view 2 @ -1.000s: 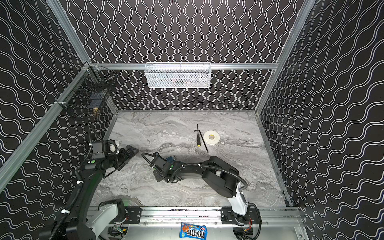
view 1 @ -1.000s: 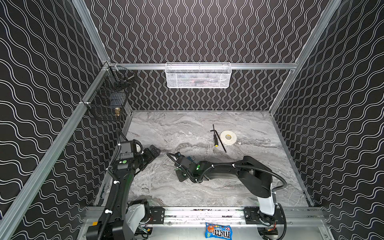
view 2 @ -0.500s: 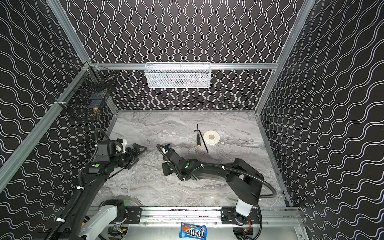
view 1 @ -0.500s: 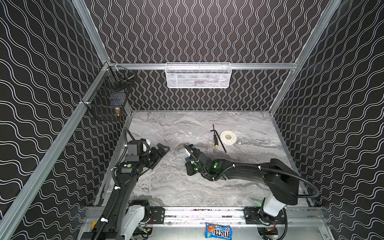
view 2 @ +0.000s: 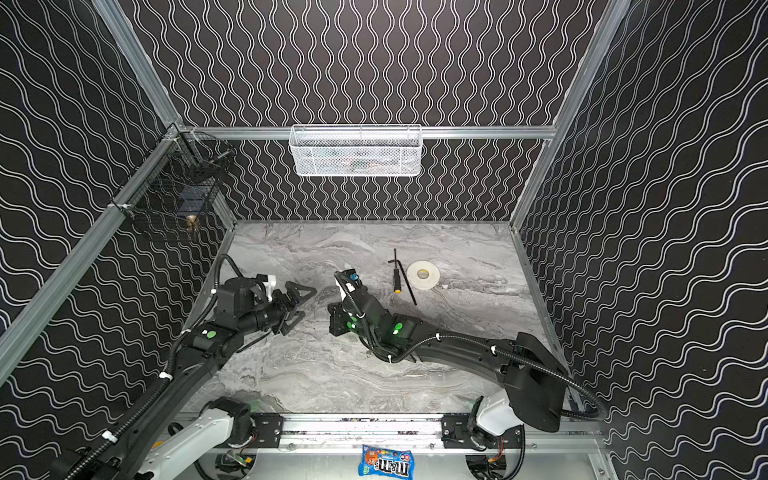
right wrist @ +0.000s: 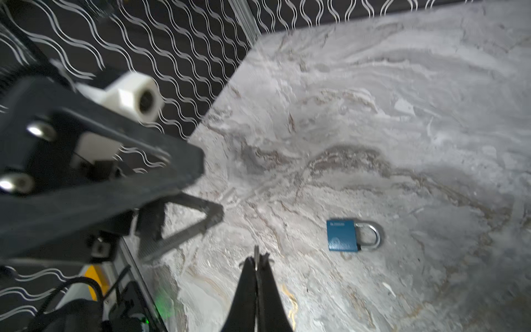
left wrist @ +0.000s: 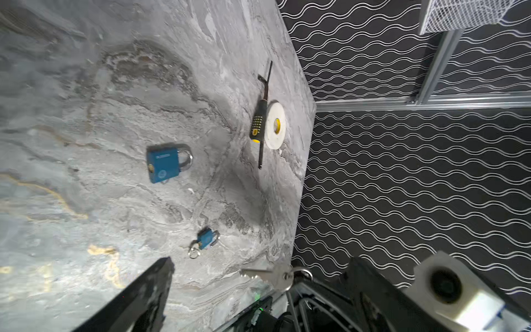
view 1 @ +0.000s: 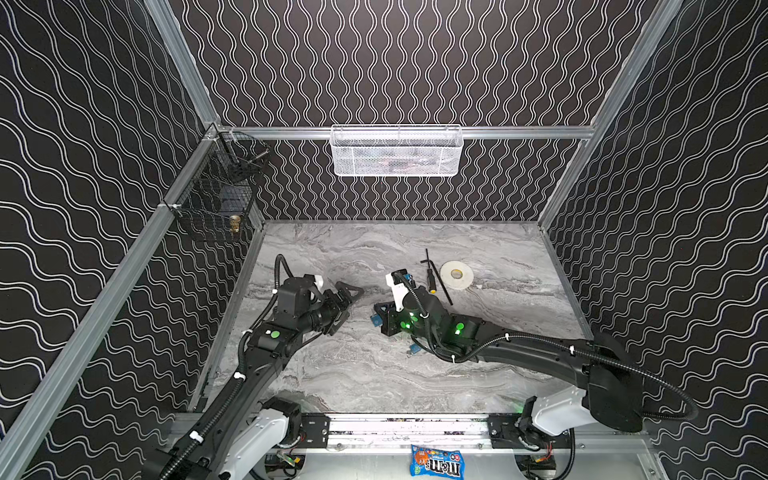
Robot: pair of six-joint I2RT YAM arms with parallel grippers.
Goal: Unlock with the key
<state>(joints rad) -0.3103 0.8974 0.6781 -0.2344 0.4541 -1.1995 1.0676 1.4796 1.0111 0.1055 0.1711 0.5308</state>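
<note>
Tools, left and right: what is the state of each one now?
Left tool: open, holding nothing.
Right tool: closed on the key.

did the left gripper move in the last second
yes, the left gripper went right, closer to the tape roll

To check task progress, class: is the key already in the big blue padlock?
No, the key sits pinched in the right fingers, apart from the big blue padlock.
</note>
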